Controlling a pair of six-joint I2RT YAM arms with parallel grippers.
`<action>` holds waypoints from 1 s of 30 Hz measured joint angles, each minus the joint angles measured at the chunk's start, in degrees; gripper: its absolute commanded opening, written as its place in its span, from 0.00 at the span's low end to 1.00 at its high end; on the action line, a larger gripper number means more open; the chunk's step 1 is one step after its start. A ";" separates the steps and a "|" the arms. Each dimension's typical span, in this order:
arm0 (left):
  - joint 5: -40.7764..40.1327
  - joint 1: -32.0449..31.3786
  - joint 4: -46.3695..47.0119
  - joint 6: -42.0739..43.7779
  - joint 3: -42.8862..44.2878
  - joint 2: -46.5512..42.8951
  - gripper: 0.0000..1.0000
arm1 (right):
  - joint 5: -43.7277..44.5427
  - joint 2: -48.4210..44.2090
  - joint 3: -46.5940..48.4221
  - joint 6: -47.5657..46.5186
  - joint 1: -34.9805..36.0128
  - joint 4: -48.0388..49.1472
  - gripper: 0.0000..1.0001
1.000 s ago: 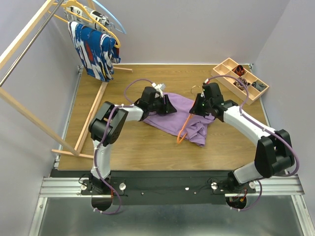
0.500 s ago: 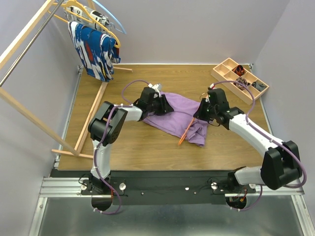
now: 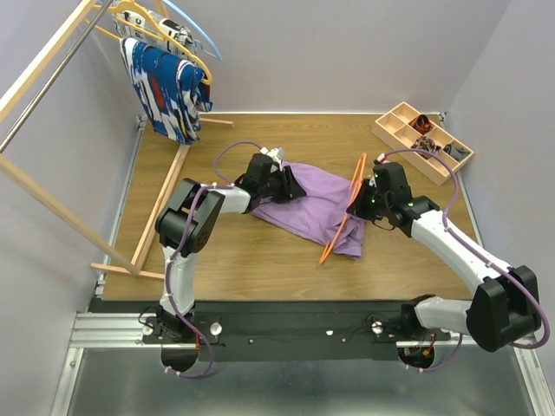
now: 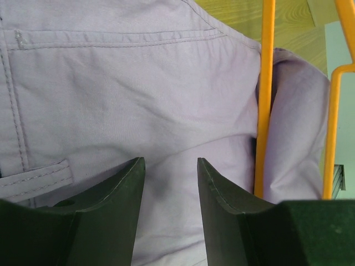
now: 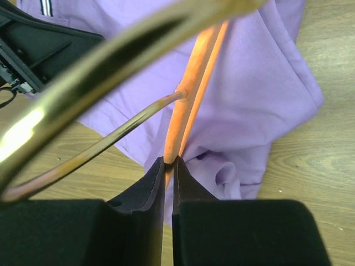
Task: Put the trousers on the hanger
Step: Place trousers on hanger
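Note:
The lilac trousers (image 3: 314,206) lie crumpled on the wooden table at mid-centre. The orange hanger (image 3: 333,238) stands tilted over their right part, its lower end near the cloth's front edge. My right gripper (image 3: 360,206) is shut on the hanger's orange bar (image 5: 191,94), with the metal hook (image 5: 111,61) close to the camera and the trousers (image 5: 260,83) below. My left gripper (image 3: 295,185) is open over the trousers' left end; its jaws (image 4: 169,166) stand apart above the lilac fabric (image 4: 138,83), with the hanger's bars (image 4: 265,111) to the right.
A wooden clothes rack (image 3: 52,78) stands at the left, holding a blue, white and red garment (image 3: 165,91), a yellow-orange hanger (image 3: 139,17) and a light blue hanger (image 3: 195,35). A compartment tray (image 3: 399,117) with small items sits at the back right.
My right gripper has moved right and a little toward the front with the hanger, which has swung up into a steeper tilt over the trousers' right part. The left arm has not moved.

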 measured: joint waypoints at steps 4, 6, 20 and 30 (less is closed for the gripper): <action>0.37 0.00 0.50 0.02 0.00 0.00 0.59 | 0.00 -0.15 -0.85 0.07 -0.63 0.00 0.01; 0.70 0.00 0.72 0.20 0.00 -0.07 0.61 | 0.00 -0.15 -1.20 0.09 -0.96 0.02 0.01; 16.33 -1.95 4.07 9.73 -1.42 -2.14 0.66 | -0.04 -0.33 -2.99 0.44 -2.69 0.94 0.01; 24.09 -7.54 4.87 15.50 -3.10 -4.70 0.78 | -0.44 -0.81 -3.74 0.81 -3.17 1.33 0.01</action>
